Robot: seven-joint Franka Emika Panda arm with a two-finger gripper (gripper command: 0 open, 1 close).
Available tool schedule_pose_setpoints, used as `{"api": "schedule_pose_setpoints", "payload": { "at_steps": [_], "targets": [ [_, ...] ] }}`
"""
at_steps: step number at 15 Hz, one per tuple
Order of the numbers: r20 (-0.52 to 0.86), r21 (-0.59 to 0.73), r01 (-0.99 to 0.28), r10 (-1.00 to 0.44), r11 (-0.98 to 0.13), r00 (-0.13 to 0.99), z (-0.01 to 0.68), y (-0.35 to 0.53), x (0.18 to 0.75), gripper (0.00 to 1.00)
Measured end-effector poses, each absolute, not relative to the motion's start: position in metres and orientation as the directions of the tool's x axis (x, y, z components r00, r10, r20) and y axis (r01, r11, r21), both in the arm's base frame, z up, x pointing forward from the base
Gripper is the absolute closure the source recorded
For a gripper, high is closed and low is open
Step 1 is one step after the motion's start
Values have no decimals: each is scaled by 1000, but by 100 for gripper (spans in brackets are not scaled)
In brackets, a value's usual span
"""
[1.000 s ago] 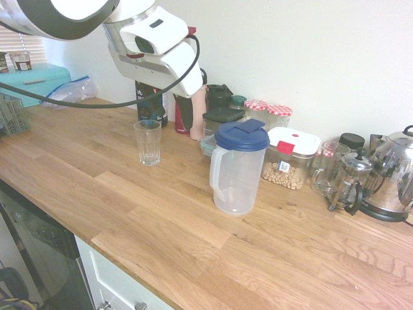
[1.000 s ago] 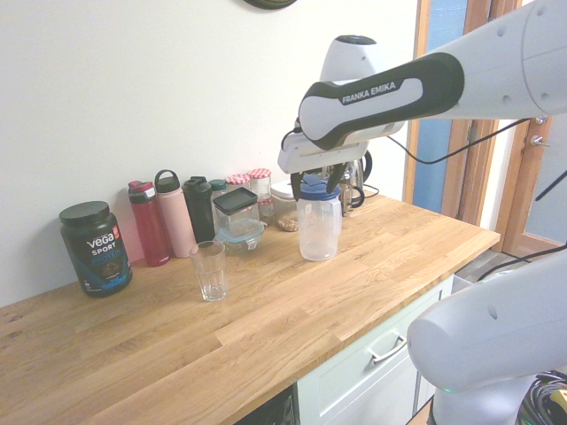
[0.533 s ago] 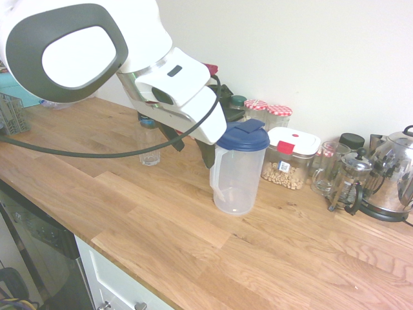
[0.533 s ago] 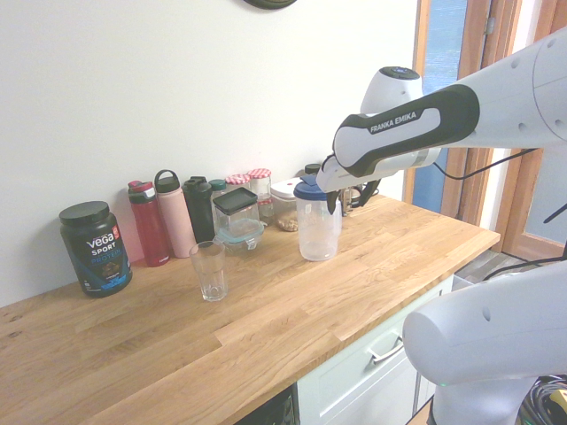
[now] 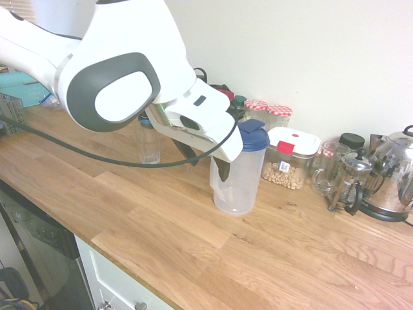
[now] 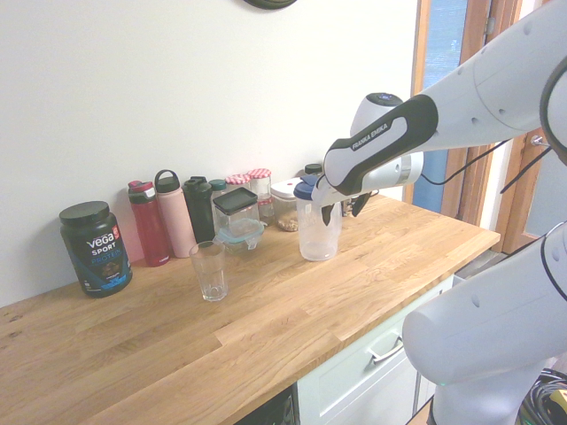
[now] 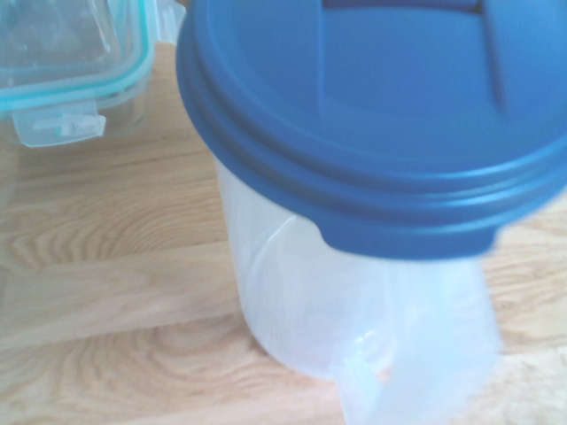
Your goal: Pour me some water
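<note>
A clear plastic pitcher with a blue lid stands upright on the wooden counter. Its handle faces the counter's front edge. The pitcher is also in the second exterior view. My gripper is open at lid height on the handle side, with its dark fingers close to the pitcher's upper wall and nothing held. An empty drinking glass stands apart from the pitcher; in the first exterior view the glass is partly hidden behind my arm. Whether the pitcher holds water I cannot tell.
Along the wall stand a black protein tub, red, pink and black bottles, red-capped jars, a box of nuts, a French press and a kettle. A teal-rimmed container lies just behind the pitcher.
My arm has moved sideways from above the pitcher and come down to its handle side. The gripper has stayed open. Glass and pitcher have not moved.
</note>
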State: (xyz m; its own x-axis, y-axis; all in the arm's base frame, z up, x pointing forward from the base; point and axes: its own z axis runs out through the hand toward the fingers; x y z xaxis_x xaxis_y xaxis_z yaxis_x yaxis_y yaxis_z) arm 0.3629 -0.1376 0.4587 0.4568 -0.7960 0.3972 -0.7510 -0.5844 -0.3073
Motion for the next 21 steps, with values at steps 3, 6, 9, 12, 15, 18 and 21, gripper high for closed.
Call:
{"api": "schedule_pose_setpoints", "payload": {
  "at_steps": [3, 6, 9, 12, 15, 18, 21],
  "targets": [
    [410, -312, -745, -791, -589, 454, 462, -143, 382, 100],
    [405, -305, -747, -791, -590, 459, 460, -148, 399, 100],
    [394, -292, -749, -788, -595, 473, 453, -147, 407, 100],
    [395, -290, -747, -786, -598, 476, 449, -146, 410, 100],
    [394, -289, -747, -786, -598, 477, 448, -146, 410, 100],
    [394, -290, -748, -787, -597, 476, 448, -146, 410, 100],
    [393, -289, -748, -787, -597, 476, 448, -146, 410, 100]
  ]
}}
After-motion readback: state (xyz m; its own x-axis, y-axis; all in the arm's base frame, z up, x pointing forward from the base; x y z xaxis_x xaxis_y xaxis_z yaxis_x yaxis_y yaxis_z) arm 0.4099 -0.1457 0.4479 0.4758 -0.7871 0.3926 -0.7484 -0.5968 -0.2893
